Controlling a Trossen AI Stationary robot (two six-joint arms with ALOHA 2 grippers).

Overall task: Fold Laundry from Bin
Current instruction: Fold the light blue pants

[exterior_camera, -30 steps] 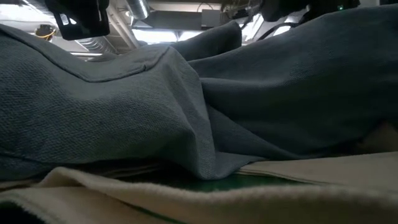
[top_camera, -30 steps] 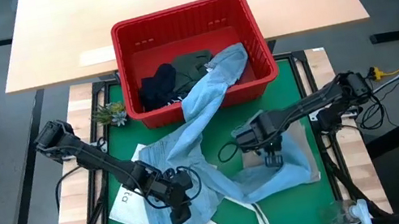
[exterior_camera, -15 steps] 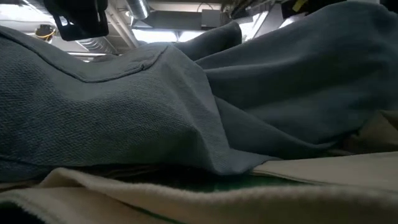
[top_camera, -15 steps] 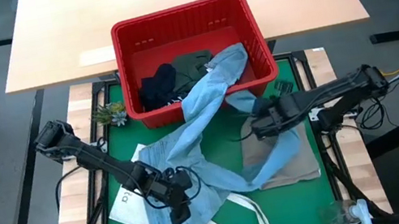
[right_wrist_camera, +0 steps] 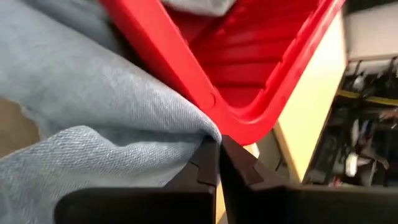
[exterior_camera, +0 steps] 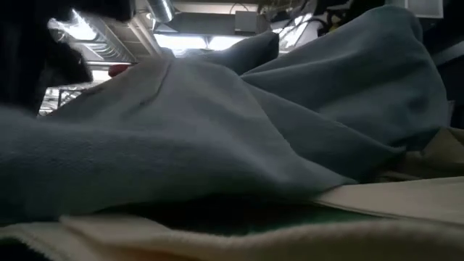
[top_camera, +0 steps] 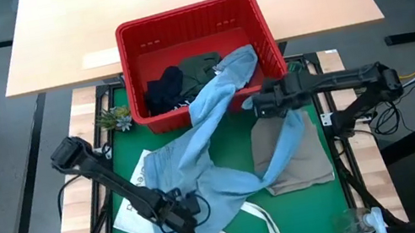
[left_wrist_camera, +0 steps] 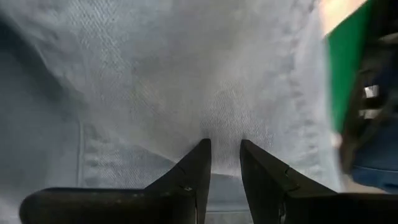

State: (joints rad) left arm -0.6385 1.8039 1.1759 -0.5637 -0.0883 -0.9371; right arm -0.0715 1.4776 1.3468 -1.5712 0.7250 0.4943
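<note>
Pinching jeans (top_camera: 225, 143) fold: right gripper (top_camera: 255, 105), beside bin (top_camera: 192, 16) | left gripper (top_camera: 182, 225) part open just over jeans near table front | jeans drape from bin onto mat, over beige cloth (top_camera: 301, 160)

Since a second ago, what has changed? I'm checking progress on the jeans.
The right gripper has closed on a jeans leg and carried it from the green mat's middle up toward the red bin, uncovering the beige cloth. The left gripper slid slightly nearer the table's front edge, coming down toward the jeans with its fingers apart. Bin and its clothes unchanged.
</note>
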